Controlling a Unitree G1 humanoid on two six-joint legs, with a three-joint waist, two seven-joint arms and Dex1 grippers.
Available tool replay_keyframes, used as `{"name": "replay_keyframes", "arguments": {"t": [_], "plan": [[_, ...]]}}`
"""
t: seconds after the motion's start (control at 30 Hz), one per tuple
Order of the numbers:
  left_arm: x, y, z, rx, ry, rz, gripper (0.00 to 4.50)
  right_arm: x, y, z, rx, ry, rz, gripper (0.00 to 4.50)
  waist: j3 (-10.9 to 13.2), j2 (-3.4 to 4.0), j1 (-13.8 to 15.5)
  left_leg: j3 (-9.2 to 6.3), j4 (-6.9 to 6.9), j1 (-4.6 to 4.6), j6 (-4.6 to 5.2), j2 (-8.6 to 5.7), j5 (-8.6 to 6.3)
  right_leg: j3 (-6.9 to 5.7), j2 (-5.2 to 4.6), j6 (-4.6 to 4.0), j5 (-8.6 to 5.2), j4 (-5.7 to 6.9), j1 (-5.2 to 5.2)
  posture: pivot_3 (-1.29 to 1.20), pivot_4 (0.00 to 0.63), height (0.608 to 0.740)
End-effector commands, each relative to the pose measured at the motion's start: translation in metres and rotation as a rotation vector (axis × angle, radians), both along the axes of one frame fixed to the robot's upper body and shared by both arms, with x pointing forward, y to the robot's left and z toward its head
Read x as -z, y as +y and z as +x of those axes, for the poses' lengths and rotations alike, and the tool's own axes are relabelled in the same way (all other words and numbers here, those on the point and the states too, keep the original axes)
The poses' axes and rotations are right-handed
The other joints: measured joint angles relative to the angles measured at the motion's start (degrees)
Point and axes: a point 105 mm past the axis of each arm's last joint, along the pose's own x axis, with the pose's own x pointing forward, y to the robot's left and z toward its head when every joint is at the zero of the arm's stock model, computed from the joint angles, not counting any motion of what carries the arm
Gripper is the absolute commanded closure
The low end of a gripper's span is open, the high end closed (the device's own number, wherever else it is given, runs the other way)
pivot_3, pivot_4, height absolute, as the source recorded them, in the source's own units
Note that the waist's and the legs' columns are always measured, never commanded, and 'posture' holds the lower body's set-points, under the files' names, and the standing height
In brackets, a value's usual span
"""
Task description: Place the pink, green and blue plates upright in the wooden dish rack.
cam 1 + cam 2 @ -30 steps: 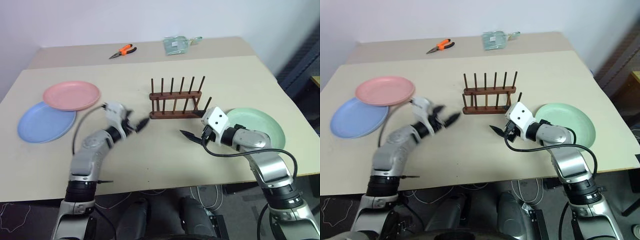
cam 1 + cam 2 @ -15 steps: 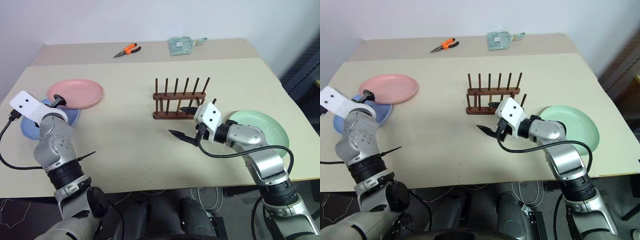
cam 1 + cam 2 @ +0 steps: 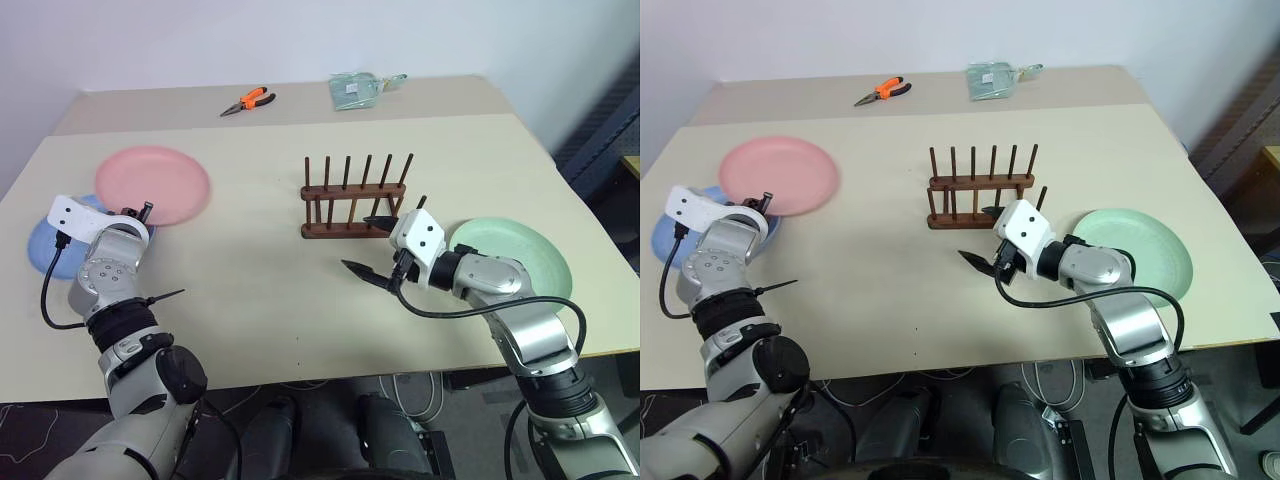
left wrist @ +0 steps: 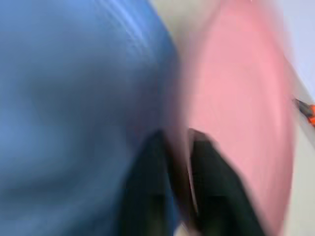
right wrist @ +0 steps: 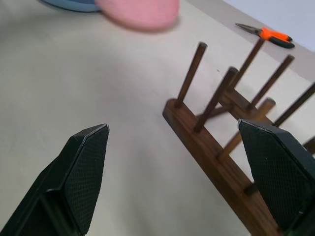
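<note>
Gripping the near rim of the round salmon-pink plastic plate [image 3: 153, 185], the left end effector [image 4: 178, 147] has its black fingers pinched shut on it; the plate overlaps the round light-blue plate [image 3: 45, 243] at the bench's [image 3: 250, 300] left. Risk: a thin edge grip may slip, or drag the blue plate. Right end effector [image 3: 372, 245]: wide open, empty, just before the dark wooden pegged rack [image 3: 355, 205]. Round mint-green plate [image 3: 520, 250]: flat, right. Bench: pale beige. Far edge: orange-handled pliers [image 3: 247, 100], greenish packet [image 3: 355, 90]. Wall: plain, light.
</note>
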Motion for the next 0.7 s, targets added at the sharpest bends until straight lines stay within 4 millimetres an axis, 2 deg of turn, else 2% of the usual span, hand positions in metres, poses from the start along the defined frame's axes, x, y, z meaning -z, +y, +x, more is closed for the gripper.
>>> {"name": "replay_keyframes", "arguments": {"t": [0.03,0.1,0.17,0.23,0.37,0.47,0.63,0.7], "plan": [[-0.047,-0.010,0.007,0.059,-0.186,0.056,4.48,-0.022,-0.004,-0.001,0.019,-0.083,0.023,0.18,0.0,0.00,0.0,0.00,0.00,0.00,0.00,0.00,0.00,0.00,0.00,0.00,0.00,0.00,0.01,0.00,0.150,0.740],[-0.079,-0.034,0.004,0.146,-0.322,0.157,4.50,-0.035,-0.009,0.002,0.040,-0.126,0.015,0.09,0.1,-0.13,0.0,0.00,0.00,-0.02,0.00,0.00,0.00,0.00,0.00,0.00,0.00,-0.01,0.00,0.00,0.150,0.740],[-0.093,-0.050,0.002,0.201,-0.381,0.206,4.50,-0.043,-0.011,0.003,0.043,-0.168,-0.007,0.09,0.1,-0.20,0.1,0.00,0.01,-0.07,0.00,0.00,0.00,0.00,0.00,-0.01,0.01,-0.03,-0.02,0.00,0.150,0.740],[-0.123,-0.100,-0.001,0.352,-0.482,0.344,4.50,-0.070,0.002,0.004,0.005,-0.319,-0.053,0.09,0.1,-0.19,0.1,0.01,0.01,-0.07,-0.01,-0.01,0.00,0.01,-0.01,-0.01,0.01,-0.03,-0.02,0.00,0.150,0.740],[-0.153,-0.170,-0.010,0.527,-0.603,0.402,4.50,-0.098,0.020,0.014,-0.011,-0.548,-0.156,0.09,0.1,-0.20,0.1,0.07,0.02,-0.04,-0.02,-0.01,0.01,0.00,-0.01,-0.01,0.01,-0.04,0.02,0.00,0.150,0.740],[-0.159,-0.208,-0.015,0.604,-0.618,0.423,4.50,-0.105,0.027,0.032,0.028,-0.736,-0.325,0.09,0.1,-0.20,-0.2,0.16,0.00,-0.04,-0.02,-0.02,0.01,0.00,0.00,-0.01,0.00,-0.07,0.02,0.00,0.150,0.740],[-0.156,-0.237,-0.021,0.663,-0.620,0.355,4.50,-0.099,0.028,0.052,0.081,-0.874,-0.467,0.09,0.1,-0.20,-0.1,0.23,-0.05,-0.03,-0.04,-0.01,0.03,0.02,0.01,-0.01,0.00,-0.05,-0.03,0.00,0.150,0.740],[-0.148,-0.248,-0.023,0.707,-0.599,0.323,4.50,-0.093,0.024,0.058,0.115,-0.931,-0.542,0.62,0.1,-0.20,0.0,0.23,-0.05,-0.04,-0.05,-0.01,0.04,0.03,0.01,-0.02,0.00,-0.05,-0.04,0.00,0.150,0.740]]}}
